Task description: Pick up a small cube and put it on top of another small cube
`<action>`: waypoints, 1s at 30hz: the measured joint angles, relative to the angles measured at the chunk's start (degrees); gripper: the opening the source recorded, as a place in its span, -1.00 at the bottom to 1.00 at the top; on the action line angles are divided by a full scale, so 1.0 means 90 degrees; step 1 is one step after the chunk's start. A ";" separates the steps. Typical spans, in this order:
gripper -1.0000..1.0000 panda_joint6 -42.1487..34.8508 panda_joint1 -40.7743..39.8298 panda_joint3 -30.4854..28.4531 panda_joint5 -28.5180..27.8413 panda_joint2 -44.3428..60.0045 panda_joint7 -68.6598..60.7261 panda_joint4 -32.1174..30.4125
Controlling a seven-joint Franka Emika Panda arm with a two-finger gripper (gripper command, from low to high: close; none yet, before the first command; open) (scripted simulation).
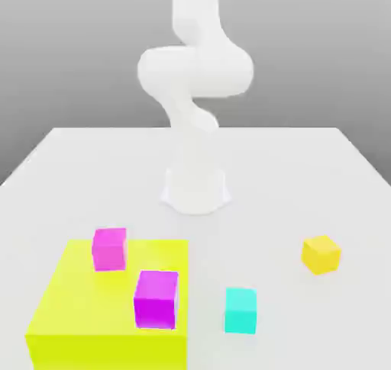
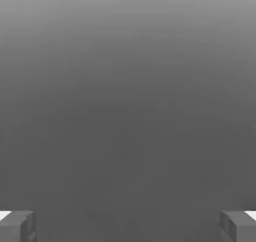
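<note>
Exterior view, clock face centred on the base of the robot arm (image 1: 195, 75), twelve pointing to the picture's top. Four small cubes are lying around the lower half of the dial. The pink-magenta cube (image 1: 109, 250) is sitting at eight o'clock and the purple cube (image 1: 156, 300) near seven, both resting on the large yellow block (image 1: 111, 352). The cyan cube (image 1: 240, 312) is resting on the white table (image 1: 252, 170) at five o'clock; the golden-yellow cube (image 1: 321, 255) is resting there at four, turned so that one corner is facing the viewer. The task is naming no colour, so which cube is serving as load and which as base is remaining undecided. In the hand view, the gripper (image 2: 128, 227) is holding its jaws wide apart, with nothing between them.

The relation governing the coming move is the bearing from jaws to chosen cube; these views are not fixing it exactly. Being cubes, the candidates are offering no long axis, so face alignment is mattering instead: the golden-yellow cube is probably requiring a turned wrist, whereas the cyan cube is appearing nearly square to the table. Stacking is apparently awaiting its first grasp.
</note>
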 joint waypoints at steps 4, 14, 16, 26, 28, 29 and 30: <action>0.00 0.0568 0.0816 -0.0008 0.0055 0.0823 -0.1204 -0.0572; 0.00 0.1927 0.2562 0.0229 0.0244 0.2784 -0.4113 -0.1941; 0.00 0.2200 0.2897 0.0294 0.0245 0.3175 -0.4666 -0.2215; 0.00 0.3713 0.3893 0.0595 -0.0315 0.5234 -0.6250 -0.3075; 0.00 0.4092 0.4030 0.0406 -0.0484 0.5694 -0.6140 -0.3004; 0.00 0.4282 0.4116 0.0309 -0.0527 0.5924 -0.6108 -0.2965; 0.00 0.4474 0.4196 0.0222 -0.0559 0.6157 -0.6081 -0.2925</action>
